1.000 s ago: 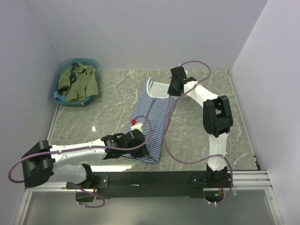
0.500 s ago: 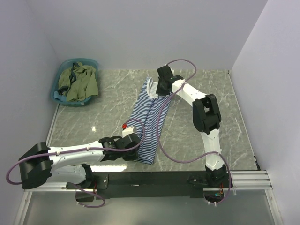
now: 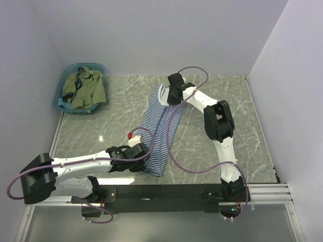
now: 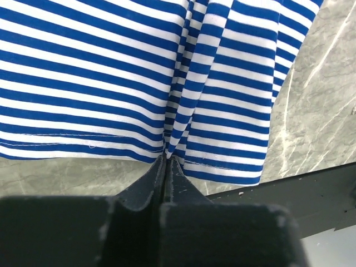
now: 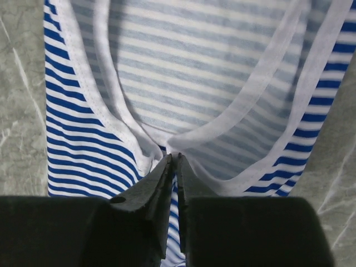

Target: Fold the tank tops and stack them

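Observation:
The navy-and-white striped tank top (image 3: 160, 126) lies lengthwise on the marble table (image 3: 212, 131), folded into a narrow strip. My left gripper (image 3: 146, 157) is shut on its bottom hem (image 4: 167, 150), and the cloth bunches into a pleat at the fingertips. My right gripper (image 3: 174, 99) is at the neck end, its jaws pinched with a sliver of gap on the white-trimmed strap edge (image 5: 177, 146). The olive green tank top (image 3: 87, 88) is crumpled in the basin at the back left.
The translucent teal basin (image 3: 81, 67) stands in the back left corner against the wall. A black rail (image 3: 166, 191) runs along the near table edge, seen just below the hem in the left wrist view (image 4: 300, 189). Purple cables loop over both arms.
Both grippers have moved left with the striped top's right edge, laying it over the left half. The garment is narrower now than a second ago.

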You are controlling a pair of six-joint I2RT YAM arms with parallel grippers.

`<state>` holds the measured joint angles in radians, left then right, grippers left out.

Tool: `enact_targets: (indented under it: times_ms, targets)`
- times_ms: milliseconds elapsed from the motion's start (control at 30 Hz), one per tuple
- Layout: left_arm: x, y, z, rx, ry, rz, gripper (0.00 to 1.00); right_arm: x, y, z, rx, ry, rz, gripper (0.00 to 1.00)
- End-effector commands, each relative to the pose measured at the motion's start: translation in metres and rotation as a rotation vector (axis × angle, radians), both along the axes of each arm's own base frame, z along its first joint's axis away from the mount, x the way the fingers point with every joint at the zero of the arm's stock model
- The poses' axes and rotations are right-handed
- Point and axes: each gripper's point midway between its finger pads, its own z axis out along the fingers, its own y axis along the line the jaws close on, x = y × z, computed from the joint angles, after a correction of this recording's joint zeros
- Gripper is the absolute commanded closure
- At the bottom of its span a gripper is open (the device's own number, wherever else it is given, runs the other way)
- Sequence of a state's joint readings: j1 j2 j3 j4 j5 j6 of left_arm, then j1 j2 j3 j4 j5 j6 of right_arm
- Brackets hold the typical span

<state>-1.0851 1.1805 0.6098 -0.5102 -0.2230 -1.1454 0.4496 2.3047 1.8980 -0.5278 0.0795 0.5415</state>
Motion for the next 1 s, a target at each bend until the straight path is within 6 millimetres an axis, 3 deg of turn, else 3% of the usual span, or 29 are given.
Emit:
enact_targets:
  times_ms: [0, 67, 133, 167, 233, 333, 367, 433, 567, 633, 700, 833, 967]
  targets:
    - [0.001, 0.002, 0.007, 0.014, -0.003, -0.001, 0.94, 0.027, 0.012, 0.031, 0.056, -0.120, 0.007, 0.84]
    - [0.001, 0.004, 0.009, 0.019, -0.007, 0.004, 0.92, 0.029, 0.014, 0.039, 0.070, -0.140, 0.015, 0.78]
    - [0.003, 0.005, 0.014, 0.017, -0.019, 0.009, 0.80, 0.030, 0.018, 0.044, 0.091, -0.162, 0.035, 0.68]
    - [0.003, 0.006, 0.016, 0.016, -0.024, 0.011, 0.68, 0.030, 0.019, 0.054, 0.101, -0.181, 0.040, 0.62]
    - [0.006, 0.005, 0.022, 0.013, -0.036, 0.015, 0.58, 0.030, 0.020, 0.061, 0.105, -0.195, 0.049, 0.58]
    - [0.011, 0.002, 0.037, 0.001, -0.067, 0.009, 0.52, 0.025, 0.013, 0.075, 0.095, -0.211, 0.037, 0.54]
    - [0.013, 0.003, 0.041, 0.008, -0.077, 0.010, 0.52, 0.022, 0.010, 0.091, 0.101, -0.235, 0.031, 0.54]
    - [0.023, -0.002, 0.059, -0.008, -0.128, 0.002, 0.50, 0.010, 0.001, 0.086, 0.087, -0.225, 0.006, 0.54]
    - [0.046, -0.010, 0.073, -0.013, -0.163, -0.018, 0.58, -0.026, -0.024, 0.079, 0.061, -0.199, -0.043, 0.54]
    - [0.059, -0.021, 0.087, -0.044, -0.207, -0.049, 0.59, -0.031, -0.028, 0.073, 0.051, -0.196, -0.042, 0.55]
    - [0.063, -0.045, 0.095, -0.116, -0.217, -0.115, 0.65, -0.035, -0.030, 0.058, 0.031, -0.157, -0.033, 0.59]
    - [0.067, -0.068, 0.082, -0.112, -0.217, -0.239, 0.75, -0.033, -0.026, 0.024, 0.012, -0.078, -0.010, 0.66]
    - [0.062, -0.066, 0.046, -0.032, -0.157, -0.294, 0.89, -0.026, -0.026, 0.008, 0.002, -0.048, -0.009, 0.67]
